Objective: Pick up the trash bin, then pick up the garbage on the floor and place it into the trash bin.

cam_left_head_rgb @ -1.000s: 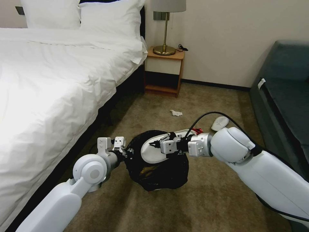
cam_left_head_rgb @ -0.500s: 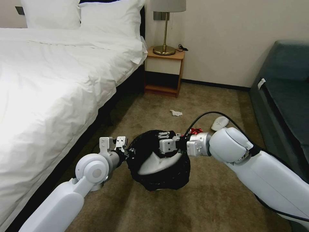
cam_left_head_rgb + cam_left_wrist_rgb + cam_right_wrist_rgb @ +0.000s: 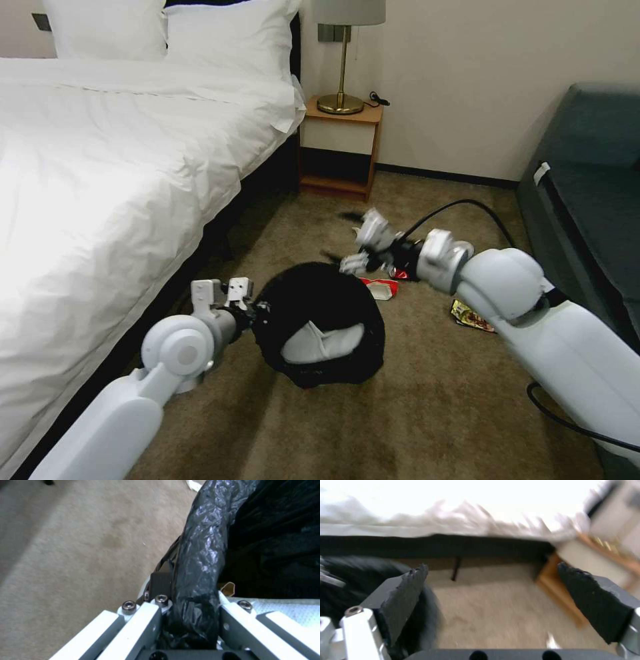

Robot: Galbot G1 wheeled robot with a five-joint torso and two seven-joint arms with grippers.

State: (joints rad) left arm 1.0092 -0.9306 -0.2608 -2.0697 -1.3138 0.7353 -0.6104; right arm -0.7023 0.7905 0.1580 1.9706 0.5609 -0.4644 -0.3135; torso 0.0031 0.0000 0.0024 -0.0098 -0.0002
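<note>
Head view, lower centre: the bin (image 3: 320, 330), lined with a black bag, hangs tilted above the carpet (image 3: 413, 413), its mouth turned up and toward the camera so that litter can be dropped in. The left end effector (image 3: 257, 313), at the bin's left edge, is pinched on the rim; the left wrist view shows its two white fingers (image 3: 140, 620) pressed on either side of the rolled bag edge (image 3: 200, 562), a hold that carries the bin by one side and leaves the opening free. A white slipper (image 3: 322, 342) lies inside the bin. The right end effector (image 3: 363, 247), just above and right of the bin in the head view, is blurred by motion; the right wrist view shows its dark pads (image 3: 405, 595) spread wide with nothing between them and carpet beyond, which suggests it is free for another pick. Garbage remaining on the floor: a red-and-white wrapper (image 3: 381, 287) just right of the bin, a red piece (image 3: 402, 273) beside the right wrist, and a gold wrapper (image 3: 472, 317) farther right. The bed (image 3: 113, 167) fills the left, the nightstand (image 3: 340, 150) stands at upper centre, and a sofa (image 3: 587, 193) occupies the right edge.
</note>
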